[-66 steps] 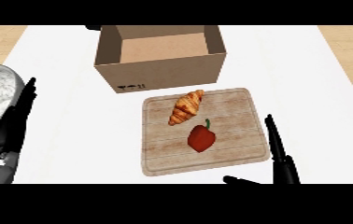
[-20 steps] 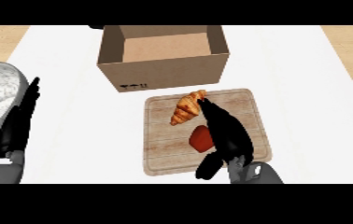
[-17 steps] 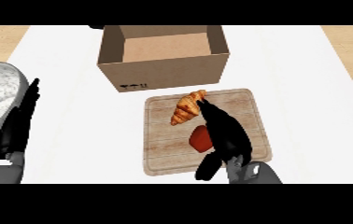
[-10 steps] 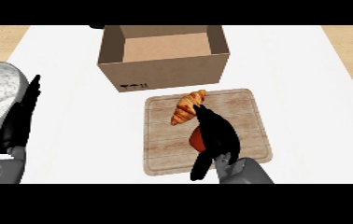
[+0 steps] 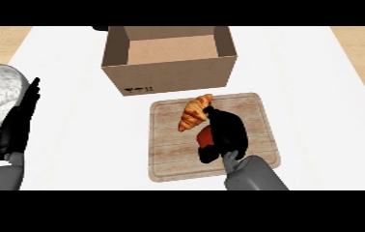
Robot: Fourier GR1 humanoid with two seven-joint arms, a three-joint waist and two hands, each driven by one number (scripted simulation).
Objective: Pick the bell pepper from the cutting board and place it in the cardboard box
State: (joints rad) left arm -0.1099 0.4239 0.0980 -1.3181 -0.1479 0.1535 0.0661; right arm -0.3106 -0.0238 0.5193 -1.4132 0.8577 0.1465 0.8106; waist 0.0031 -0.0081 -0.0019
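A red bell pepper (image 5: pixel 204 137) lies on the wooden cutting board (image 5: pixel 260 120), mostly hidden under my right hand (image 5: pixel 227 132). That hand covers it from above, fingers stretched toward the croissant and thumb curled round the pepper's near left side. The open cardboard box (image 5: pixel 169 59) stands just behind the board, its inside bare. My left hand (image 5: pixel 20 122) rests open at the view's left edge, fingers up.
A golden croissant (image 5: pixel 193 111) lies on the board's far left part, touching my right fingertips. A grey rounded object (image 5: pixel 10 83) sits at the left edge behind my left hand. White counter surrounds the board and box.
My right hand has come in from the board's right edge, slid left over the pepper and lowered onto it, the thumb closing on the pepper's left side. The left hand has barely moved.
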